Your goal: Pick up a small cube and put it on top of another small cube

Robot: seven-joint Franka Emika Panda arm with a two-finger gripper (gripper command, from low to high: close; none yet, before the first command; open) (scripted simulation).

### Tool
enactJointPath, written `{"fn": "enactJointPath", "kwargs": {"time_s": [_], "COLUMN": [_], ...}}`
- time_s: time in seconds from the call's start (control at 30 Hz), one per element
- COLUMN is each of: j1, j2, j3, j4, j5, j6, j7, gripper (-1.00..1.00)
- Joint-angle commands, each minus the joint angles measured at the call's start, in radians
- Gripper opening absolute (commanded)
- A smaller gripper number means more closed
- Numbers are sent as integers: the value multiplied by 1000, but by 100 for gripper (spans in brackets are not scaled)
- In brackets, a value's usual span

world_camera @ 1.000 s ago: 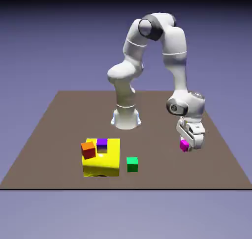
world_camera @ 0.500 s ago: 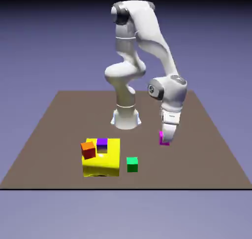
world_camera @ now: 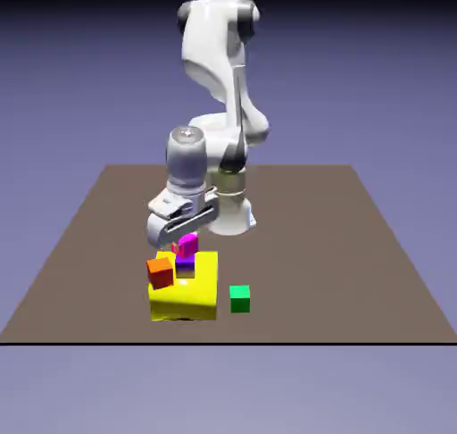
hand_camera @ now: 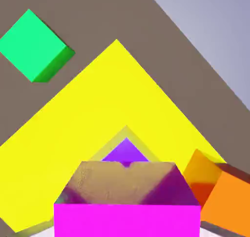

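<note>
The small magenta-pink cube [world_camera: 188, 243] sits directly over the small purple-violet cube [world_camera: 185, 264], which stands on the big yellow block [world_camera: 202, 289]. The two cubes appear to touch. My gripper [world_camera: 185, 237] hangs right over the stack with its fingers down either side of the magenta cube. The hand view shows the magenta cube [hand_camera: 127, 220] large at the bottom edge, with the tip of the purple cube [hand_camera: 126, 152] just past it on the yellow block [hand_camera: 112, 94]. My fingertips are almost wholly hidden by the magenta cube, so I cannot see whether they press on it.
An orange-red cube [world_camera: 160, 272] leans on the yellow block's corner at the exterior view's left, close beside the stack [hand_camera: 229, 202]. A green cube [world_camera: 239, 298] lies on the brown table [world_camera: 357, 271] just off the yellow block's other side [hand_camera: 31, 46].
The arm has swung from the exterior view's right across to the yellow block, carrying the magenta cube from low over the table to the top of the purple cube.
</note>
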Motion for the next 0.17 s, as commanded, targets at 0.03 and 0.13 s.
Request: {"fn": "enactJointPath", "kwargs": {"time_s": [0.03,0.13], "j1": [4,10], "j2": [-64,-161], "j3": [6,15], "j4": [27,66], "j5": [-25,-63], "j6": [-87,-217], "j7": [20,51], "gripper": [100,100]}}
